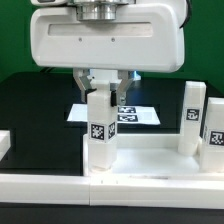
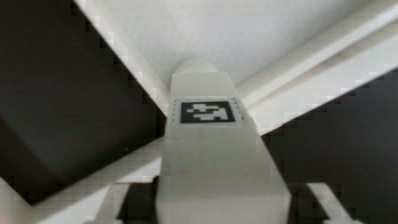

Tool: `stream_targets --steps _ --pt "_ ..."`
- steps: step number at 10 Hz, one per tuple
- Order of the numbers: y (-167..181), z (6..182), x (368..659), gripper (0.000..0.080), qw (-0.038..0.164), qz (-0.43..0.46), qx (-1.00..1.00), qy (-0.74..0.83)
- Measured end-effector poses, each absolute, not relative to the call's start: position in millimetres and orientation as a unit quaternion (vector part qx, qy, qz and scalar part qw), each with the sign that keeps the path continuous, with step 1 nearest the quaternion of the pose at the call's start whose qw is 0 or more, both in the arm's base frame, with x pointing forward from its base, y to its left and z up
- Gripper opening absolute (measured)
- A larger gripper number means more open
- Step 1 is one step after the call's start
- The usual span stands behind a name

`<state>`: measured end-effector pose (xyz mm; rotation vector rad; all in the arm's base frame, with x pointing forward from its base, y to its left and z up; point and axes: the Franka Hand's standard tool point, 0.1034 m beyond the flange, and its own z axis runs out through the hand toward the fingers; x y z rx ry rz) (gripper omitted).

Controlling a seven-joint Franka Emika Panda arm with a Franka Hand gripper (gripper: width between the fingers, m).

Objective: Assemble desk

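One white square-section leg [image 1: 98, 128] with a black-and-white tag stands upright at the left end of the desk's large white panel [image 1: 150, 160]. My gripper [image 1: 99, 88] hangs straight over the leg's top, one finger on each side. In the wrist view the leg [image 2: 214, 140] runs up the middle, with the panel [image 2: 267, 35] beyond it. My gripper [image 2: 221, 203] straddles the leg, and the fingers [image 2: 116, 198] press on the leg from both sides, so it is closed on the leg. Two more tagged legs [image 1: 192, 115] [image 1: 214, 125] stand upright at the exterior view's right.
The marker board [image 1: 135, 114] lies flat on the black table [image 1: 40, 110] behind the panel. A small white part [image 1: 4, 140] shows at the exterior view's left edge. The arm's large white wrist body [image 1: 105, 35] fills the upper part of the exterior view.
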<state>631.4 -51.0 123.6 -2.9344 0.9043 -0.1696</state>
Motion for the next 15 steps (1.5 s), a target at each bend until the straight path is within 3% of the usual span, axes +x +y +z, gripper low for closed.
stream_targets --steps 3,5,9,10,11,12,13,15 --pt "-52 122.0 631 0.0284 0.039 -0.045 -0.841 0.537" --pt "-54 121.7 629 0.0284 0.065 -0.031 -0.729 0.681" --pt "-54 121.0 629 0.0285 0.072 -0.022 -0.661 0.747" --pt "-53 120.7 629 0.0379 0.069 -0.027 -0.691 0.719" --pt "-46 119.8 629 0.0555 0.066 -0.032 -0.734 0.676" --pt "-42 118.9 629 0.0555 0.064 -0.037 -0.790 0.609" --pt "-43 117.7 629 0.0633 0.060 -0.042 -0.848 0.524" --pt "-45 114.3 627 0.0646 0.053 -0.045 -0.892 0.447"
